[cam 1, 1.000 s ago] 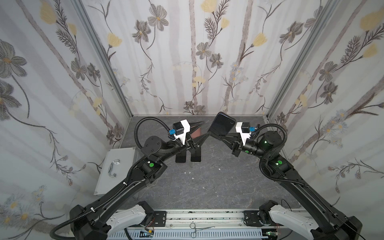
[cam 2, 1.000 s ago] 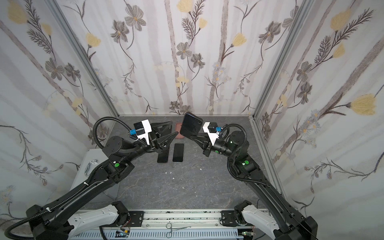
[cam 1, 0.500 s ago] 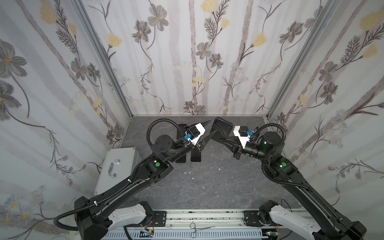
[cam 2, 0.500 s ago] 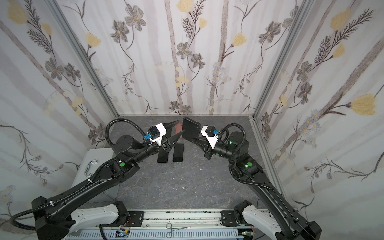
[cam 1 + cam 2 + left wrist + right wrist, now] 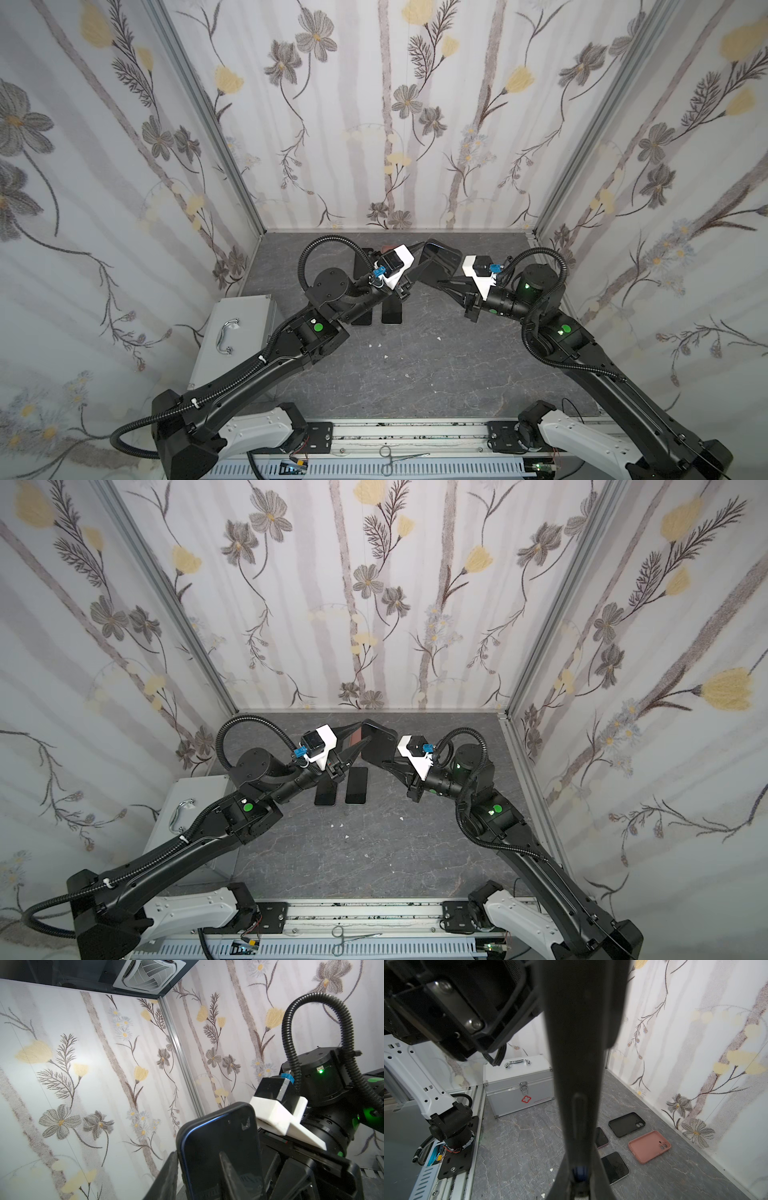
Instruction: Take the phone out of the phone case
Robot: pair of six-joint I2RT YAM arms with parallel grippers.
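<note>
Aloft, phone [image 5: 378, 746] clenched by right hand [image 5: 386, 766], left hand [image 5: 364, 732] astride, grip unclear, pink case [image 5: 649, 1146] clear only from right wrist

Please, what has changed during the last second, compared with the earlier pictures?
The left gripper moved rightward to the cased phone; its jaws narrowed and now straddle the phone's edge, though a grip is not certain. The right gripper, still shut on the phone, brought it slightly toward the left gripper. The two loose phones and the silver box stayed.
</note>
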